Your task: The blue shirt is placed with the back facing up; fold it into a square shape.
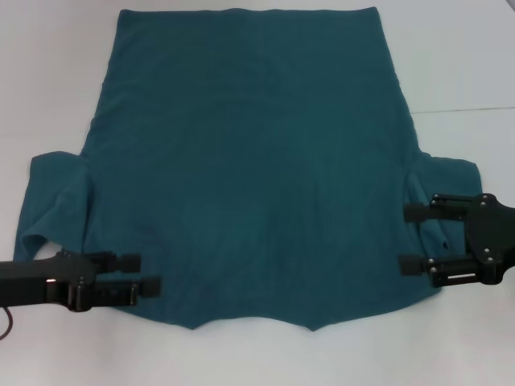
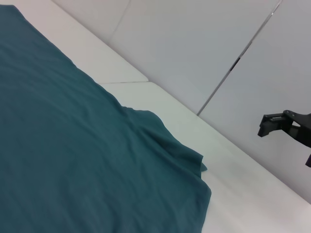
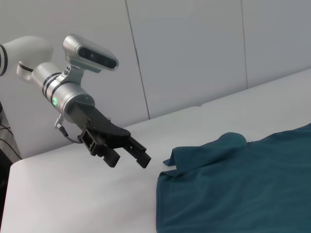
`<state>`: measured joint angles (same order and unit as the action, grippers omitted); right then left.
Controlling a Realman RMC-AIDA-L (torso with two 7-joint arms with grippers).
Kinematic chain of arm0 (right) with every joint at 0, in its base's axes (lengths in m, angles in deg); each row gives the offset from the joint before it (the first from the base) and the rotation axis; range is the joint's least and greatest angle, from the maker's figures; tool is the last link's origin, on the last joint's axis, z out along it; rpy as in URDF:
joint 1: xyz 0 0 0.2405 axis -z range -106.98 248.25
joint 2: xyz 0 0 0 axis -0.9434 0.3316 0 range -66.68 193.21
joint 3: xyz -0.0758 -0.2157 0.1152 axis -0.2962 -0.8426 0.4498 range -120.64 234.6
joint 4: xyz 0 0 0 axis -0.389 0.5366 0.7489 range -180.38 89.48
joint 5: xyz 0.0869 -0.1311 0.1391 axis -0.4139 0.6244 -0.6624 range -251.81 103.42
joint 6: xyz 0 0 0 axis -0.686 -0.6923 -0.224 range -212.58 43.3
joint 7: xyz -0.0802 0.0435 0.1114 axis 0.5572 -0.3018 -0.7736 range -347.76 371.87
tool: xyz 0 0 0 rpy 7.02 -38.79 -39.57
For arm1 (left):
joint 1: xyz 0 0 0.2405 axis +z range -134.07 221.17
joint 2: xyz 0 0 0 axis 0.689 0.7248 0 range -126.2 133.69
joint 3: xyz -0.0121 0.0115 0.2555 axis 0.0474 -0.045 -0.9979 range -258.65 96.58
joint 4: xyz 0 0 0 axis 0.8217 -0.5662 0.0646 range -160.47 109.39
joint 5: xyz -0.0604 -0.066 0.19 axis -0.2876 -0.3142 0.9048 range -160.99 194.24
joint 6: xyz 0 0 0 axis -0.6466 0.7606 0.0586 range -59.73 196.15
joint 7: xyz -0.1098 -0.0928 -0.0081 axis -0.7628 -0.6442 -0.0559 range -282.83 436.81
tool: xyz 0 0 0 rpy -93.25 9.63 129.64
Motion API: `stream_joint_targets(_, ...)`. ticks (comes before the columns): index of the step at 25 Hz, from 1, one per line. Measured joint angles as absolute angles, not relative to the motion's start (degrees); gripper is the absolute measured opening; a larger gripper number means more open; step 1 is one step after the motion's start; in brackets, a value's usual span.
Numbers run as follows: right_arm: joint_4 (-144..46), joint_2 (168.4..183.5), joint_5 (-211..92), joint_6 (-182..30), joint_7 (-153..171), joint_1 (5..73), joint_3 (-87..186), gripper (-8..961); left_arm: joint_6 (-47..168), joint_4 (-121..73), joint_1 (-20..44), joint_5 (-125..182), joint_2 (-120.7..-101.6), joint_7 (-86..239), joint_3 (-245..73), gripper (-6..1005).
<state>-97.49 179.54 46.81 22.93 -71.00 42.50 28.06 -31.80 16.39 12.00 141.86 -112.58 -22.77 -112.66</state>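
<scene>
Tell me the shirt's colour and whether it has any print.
The blue shirt is plain dark teal-blue, no print visible; the head view shows it best.

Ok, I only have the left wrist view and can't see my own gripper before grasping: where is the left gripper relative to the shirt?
Observer: In the head view, the left gripper is at the blue shirt's near left corner, its fingertips over the fabric edge.
Operator: Is it open?
Observer: Yes, open, with the fingers pointing inward across the shirt.
Operator: And the right one? I only see part of it.
Observer: The right gripper is open too, mirrored at the shirt's near right edge.
</scene>
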Motion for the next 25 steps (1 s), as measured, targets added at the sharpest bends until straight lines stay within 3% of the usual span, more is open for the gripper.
stream_joint_targets(12,-97.48,179.68,46.48,23.05,-70.99,42.24,28.25,914,-26.29,21.52,11.97,142.26,-112.96,-33.58,-113.44,826)
stream_joint_targets(25,-98.95,179.72,46.47,22.62,-70.81,41.70,28.11,915,-16.72,28.96,8.63,157.71,-111.37,-64.72,-113.96,825)
